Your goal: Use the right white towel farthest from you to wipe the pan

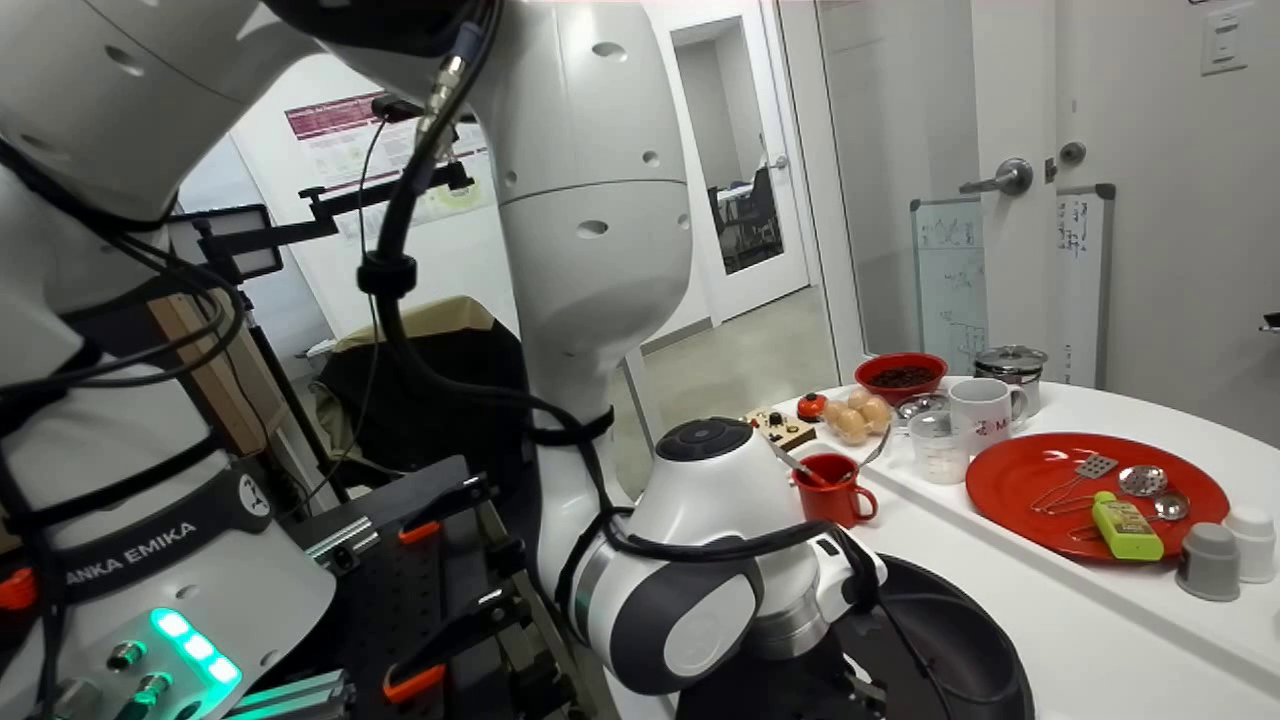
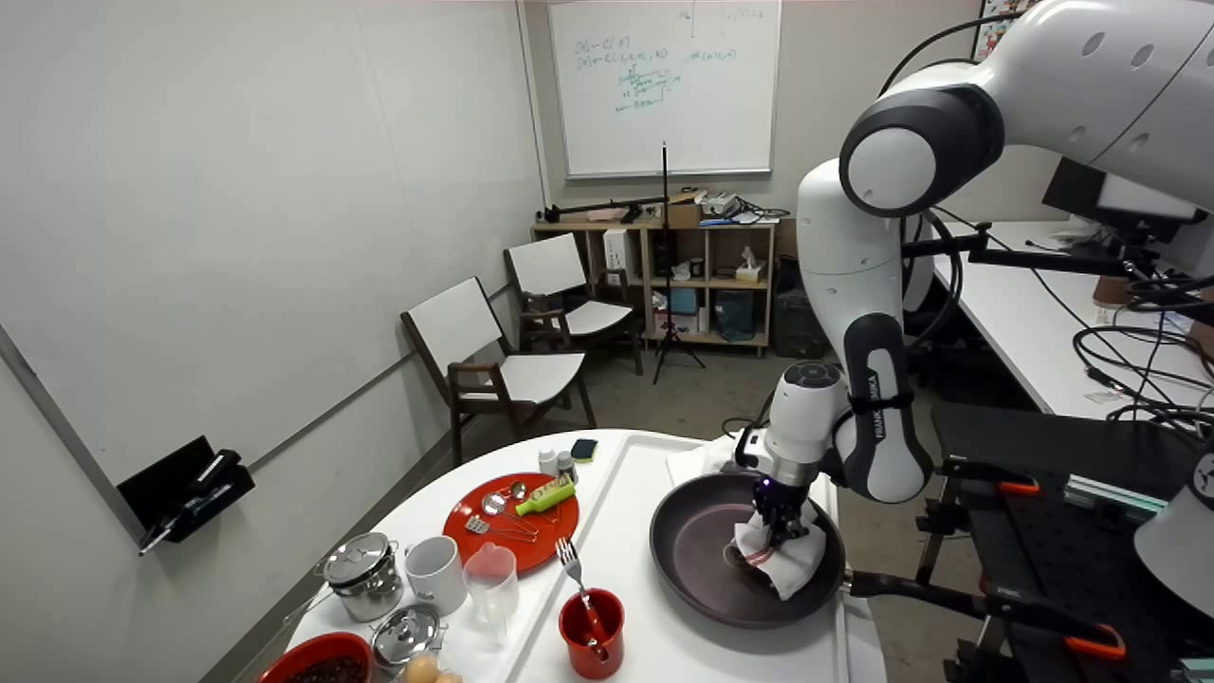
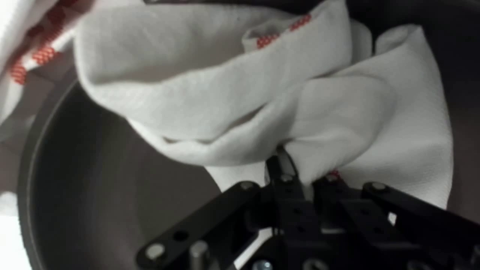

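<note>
The large black frying pan (image 2: 692,560) lies on the table, its handle pointing toward the robot base. It also shows in the wrist view (image 3: 108,187) and, partly behind the arm, in an exterior view (image 1: 950,630). A crumpled white towel (image 2: 795,567) with red stripes lies in the handle side of the pan; it fills much of the wrist view (image 3: 210,97). My gripper (image 3: 305,172) points down into the pan and is shut on a fold of this towel; it also shows in an exterior view (image 2: 782,531). The right fingertip is partly hidden by cloth.
Another white cloth with red marks (image 3: 37,52) lies beyond the pan rim and shows behind the pan (image 2: 697,462). A red mug with cutlery (image 2: 591,640) stands near the pan. A red plate with utensils (image 2: 465,531), cups and a pot (image 2: 363,574) stand farther off.
</note>
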